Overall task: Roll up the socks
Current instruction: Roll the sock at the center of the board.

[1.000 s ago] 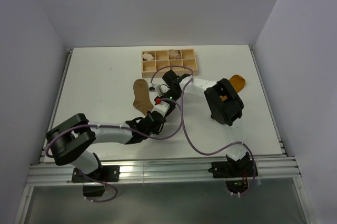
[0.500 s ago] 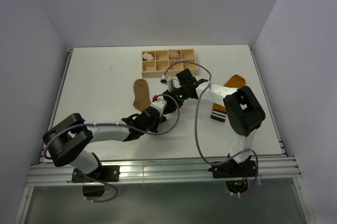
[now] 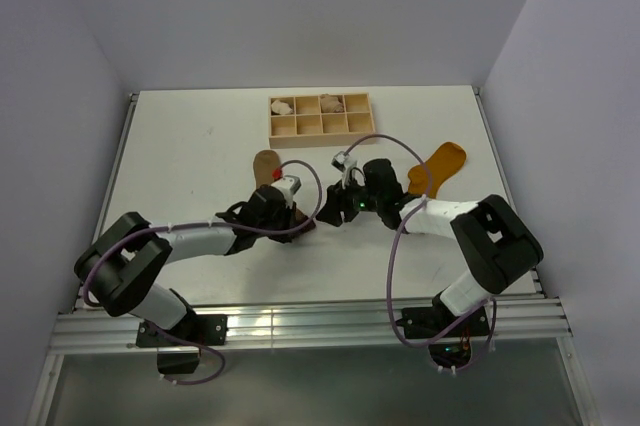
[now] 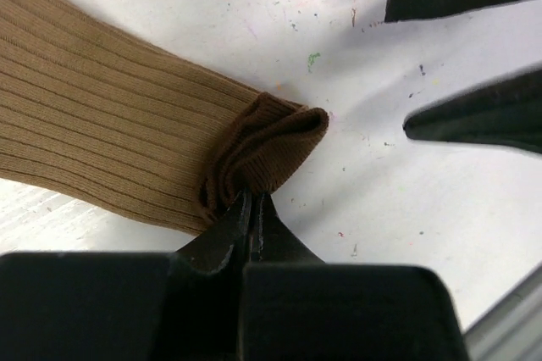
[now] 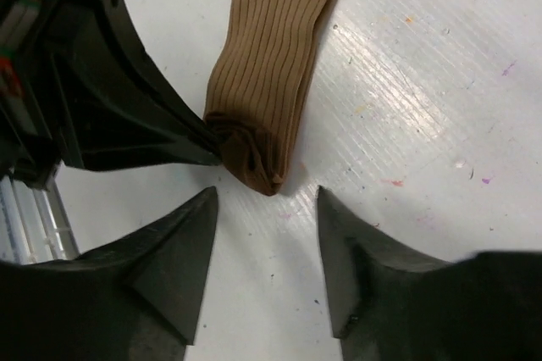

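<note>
The tan-brown sock (image 3: 266, 166) lies ribbed and flat, its near end folded into a small dark roll (image 4: 264, 151). My left gripper (image 4: 252, 202) is shut on that rolled end from below. Facing it, my right gripper (image 5: 264, 196) is open, its fingertips (image 5: 193, 217) just short of the roll (image 5: 250, 153) on either side, not touching it. From above, both grippers meet mid-table, left (image 3: 298, 214) and right (image 3: 323, 210). The mustard-orange sock (image 3: 441, 160) lies to the right, its cuff hidden under my right arm.
A wooden compartment box (image 3: 320, 116) with small pale fabric bundles stands at the back of the white table (image 3: 180, 156). Purple cables loop over both arms. The table's near edge and metal rail (image 3: 300, 318) lie just behind the arm bases.
The right arm has risen a little by the tan sock's near end, opening its jaws. The left gripper stayed shut on the rolled end. The mustard sock is partly covered.
</note>
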Controlling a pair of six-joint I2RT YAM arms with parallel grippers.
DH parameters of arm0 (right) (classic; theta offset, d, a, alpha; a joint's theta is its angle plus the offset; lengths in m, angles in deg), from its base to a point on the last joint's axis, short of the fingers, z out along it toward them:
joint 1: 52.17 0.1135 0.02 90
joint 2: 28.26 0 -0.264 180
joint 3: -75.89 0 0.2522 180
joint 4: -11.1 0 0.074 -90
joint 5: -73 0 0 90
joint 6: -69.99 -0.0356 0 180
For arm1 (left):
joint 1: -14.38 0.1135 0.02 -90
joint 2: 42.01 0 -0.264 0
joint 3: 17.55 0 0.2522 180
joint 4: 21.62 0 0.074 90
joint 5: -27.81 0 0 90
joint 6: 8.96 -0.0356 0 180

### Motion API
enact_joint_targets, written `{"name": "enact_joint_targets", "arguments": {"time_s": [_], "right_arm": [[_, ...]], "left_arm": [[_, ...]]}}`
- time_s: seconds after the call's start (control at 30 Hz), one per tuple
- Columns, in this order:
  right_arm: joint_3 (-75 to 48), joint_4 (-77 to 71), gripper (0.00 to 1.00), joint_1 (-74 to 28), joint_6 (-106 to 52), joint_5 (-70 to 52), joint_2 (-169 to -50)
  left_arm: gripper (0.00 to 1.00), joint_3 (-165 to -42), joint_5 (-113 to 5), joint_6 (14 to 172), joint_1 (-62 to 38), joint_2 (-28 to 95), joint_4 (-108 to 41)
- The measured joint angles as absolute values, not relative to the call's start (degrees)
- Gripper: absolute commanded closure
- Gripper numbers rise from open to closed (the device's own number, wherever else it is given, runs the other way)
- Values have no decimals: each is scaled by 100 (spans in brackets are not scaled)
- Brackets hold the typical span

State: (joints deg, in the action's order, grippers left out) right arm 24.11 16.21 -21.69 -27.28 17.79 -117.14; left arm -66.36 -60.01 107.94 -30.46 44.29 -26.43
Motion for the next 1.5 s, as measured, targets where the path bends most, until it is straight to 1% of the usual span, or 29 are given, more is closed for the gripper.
{"name": "enact_joint_targets", "arguments": {"time_s": [0.1,0.23,0.43,0.7,1.1,1.3,1.5], "right_arm": [[2719,2143,37,-2156,-2765,1716,-11708],[2818,2491,37,-2058,-2656,1630,-11708],[2735,2484,36,-1555,-2195,1265,-11664],[2455,1811,36,-852,-1362,255,-11391],[1873,784,32,-294,-449,-857,-11598],[1642,259,32,-111,-110,-1194,-11743],[1327,60,33,21,113,-1406,-11994]], "left_arm": [[100,-6636,-5588,10975,-2814,4453,-2641],[100,-6664,-5070,11194,-2547,4619,-2580],[100,-6931,-4367,11471,-2217,4936,-2713],[100,-7237,-3838,11650,-1859,5083,-3330],[100,-7237,-3011,11799,-1190,5107,-3800],[100,-7243,-2692,11821,-1057,5255,-3835],[100,-7265,-2469,11830,-969,5352,-3859]]}}
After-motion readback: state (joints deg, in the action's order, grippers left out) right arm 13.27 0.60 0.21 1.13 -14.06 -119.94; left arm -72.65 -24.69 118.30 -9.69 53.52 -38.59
